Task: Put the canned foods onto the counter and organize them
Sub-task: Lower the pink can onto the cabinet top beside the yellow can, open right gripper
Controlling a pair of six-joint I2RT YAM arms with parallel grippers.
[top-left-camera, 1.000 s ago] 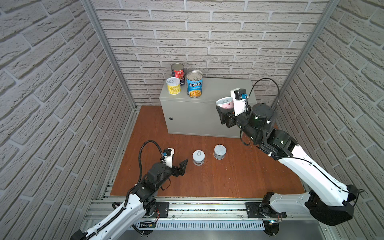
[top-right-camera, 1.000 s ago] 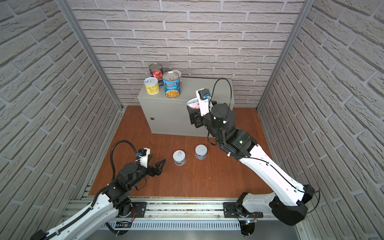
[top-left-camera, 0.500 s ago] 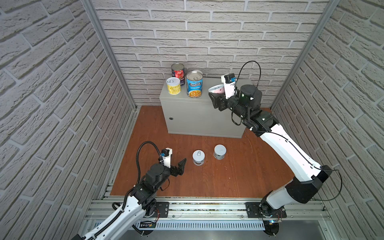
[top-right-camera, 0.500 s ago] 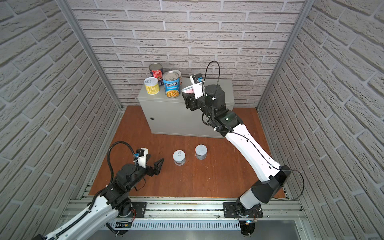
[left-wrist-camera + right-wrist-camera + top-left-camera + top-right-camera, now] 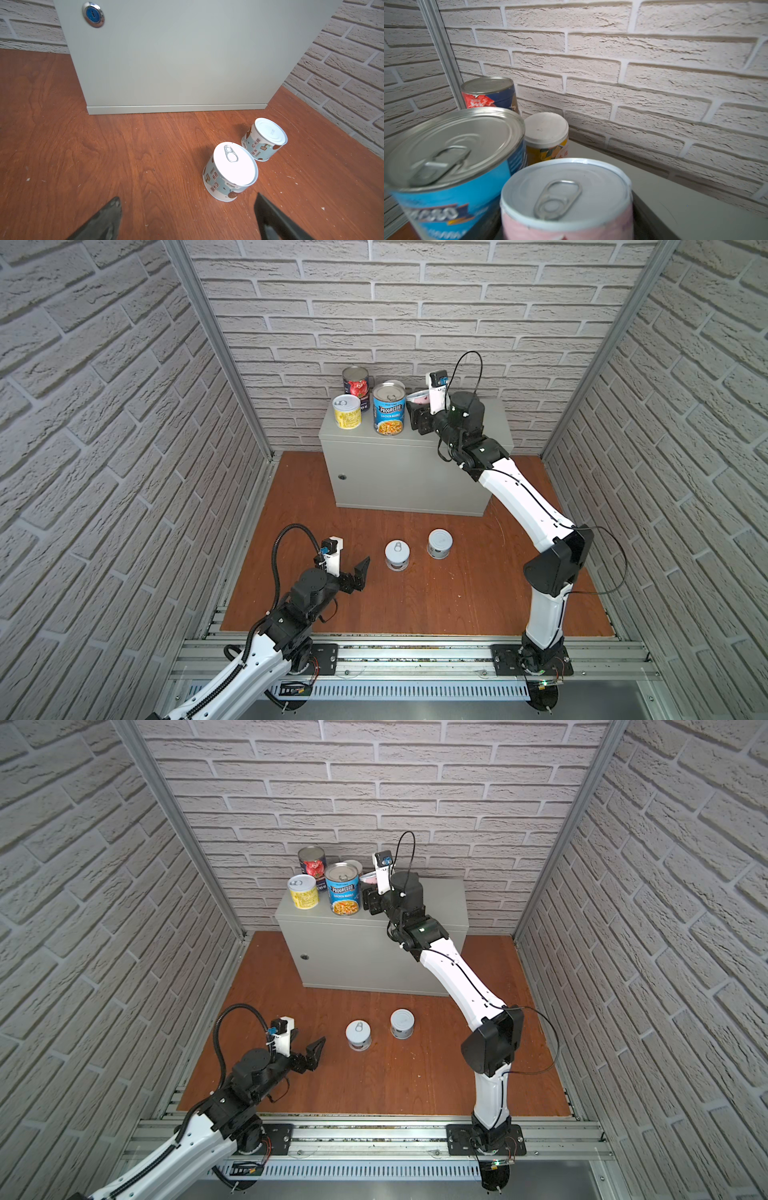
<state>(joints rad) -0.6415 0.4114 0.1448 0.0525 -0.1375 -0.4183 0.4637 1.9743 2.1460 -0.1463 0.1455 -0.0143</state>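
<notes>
In both top views the right hand (image 5: 417,411) pinches a short pink tin (image 5: 417,397) by its sides. The tin is tilted, its lid slanting, over the back of the grey table (image 5: 490,427). The blue Progresso tin (image 5: 388,414) stands just beside it at 9 o'clock. The yellow tin (image 5: 347,411) and tomato tin (image 5: 356,383) lie farther off toward 9 and 10 o'clock, and a white-topped tin (image 5: 397,385) peeks out behind the Progresso. Bare table top lies at 3 o'clock. Whether the pink tin's base touches the table cannot be told.

The left hand (image 5: 310,1053) hangs low over the floor (image 5: 415,1085), spread wide and empty. The pull-tab tin (image 5: 358,1034) is near it at 2 o'clock and the plain-topped tin (image 5: 402,1023) lies beyond, so this arm is plainly the nearer to both.

The left wrist view shows both floor tins upright ahead of the spread fingers (image 5: 104,218), the pull-tab tin (image 5: 230,172) the closer.

The right wrist view shows the pink tin (image 5: 566,197) close against the Progresso tin (image 5: 452,158). Setting it down likely needs a straight descent that does not nudge that neighbour.

A second ago the right hand held the pink tin off the table's front edge; it has since carried it toward 11 o'clock, up to the row. The left hand and floor tins have not shifted.
</notes>
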